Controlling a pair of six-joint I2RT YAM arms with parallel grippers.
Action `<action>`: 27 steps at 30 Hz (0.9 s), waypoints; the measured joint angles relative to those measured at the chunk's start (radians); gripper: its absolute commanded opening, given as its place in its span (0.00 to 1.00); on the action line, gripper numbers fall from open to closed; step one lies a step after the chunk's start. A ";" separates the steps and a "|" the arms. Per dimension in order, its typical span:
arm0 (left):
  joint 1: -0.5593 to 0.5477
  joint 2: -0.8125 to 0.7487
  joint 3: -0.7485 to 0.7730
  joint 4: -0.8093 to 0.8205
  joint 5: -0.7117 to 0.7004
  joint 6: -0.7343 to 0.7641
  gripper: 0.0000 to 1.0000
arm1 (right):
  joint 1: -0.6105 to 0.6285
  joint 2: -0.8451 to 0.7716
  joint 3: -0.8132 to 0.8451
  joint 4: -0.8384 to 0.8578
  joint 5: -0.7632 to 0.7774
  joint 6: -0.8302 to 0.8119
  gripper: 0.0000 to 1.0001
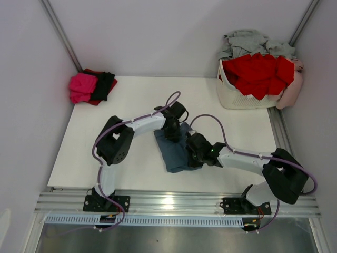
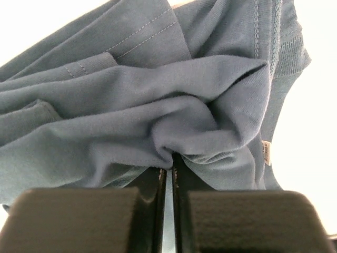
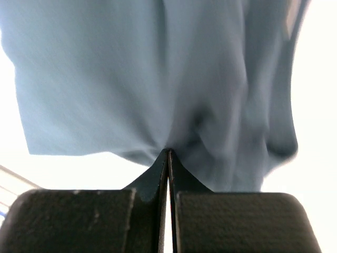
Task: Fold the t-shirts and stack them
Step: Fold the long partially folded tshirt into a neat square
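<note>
The slate blue-grey t-shirt (image 1: 176,155) between the left gripper (image 1: 171,133) and right gripper (image 1: 194,153) is plain. Its neck label (image 2: 267,152) is off-white. Far left of the left gripper: magenta-pink shirt (image 1: 82,87), black shirt (image 1: 104,84). Far beyond the right gripper: red shirts (image 1: 258,71), pale grey shirt (image 1: 247,41), white lattice basket (image 1: 237,98).

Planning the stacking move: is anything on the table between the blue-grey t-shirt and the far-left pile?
Nothing visible on the table between the blue-grey t-shirt and the pile; only the left arm's own forearm crosses above it.
</note>
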 measured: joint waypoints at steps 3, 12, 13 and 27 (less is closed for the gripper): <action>0.000 -0.033 -0.054 0.050 -0.018 -0.005 0.30 | 0.017 -0.054 -0.017 -0.108 0.012 0.018 0.00; 0.000 -0.178 -0.229 0.109 -0.159 0.003 0.63 | 0.067 -0.353 -0.045 -0.196 0.166 0.056 0.95; 0.000 -0.191 -0.236 0.098 -0.171 0.007 0.72 | 0.066 -0.395 -0.049 -0.185 0.192 0.051 0.97; 0.001 -0.591 -0.359 -0.015 -0.268 0.019 0.99 | 0.006 -0.368 -0.054 -0.098 0.270 0.018 0.99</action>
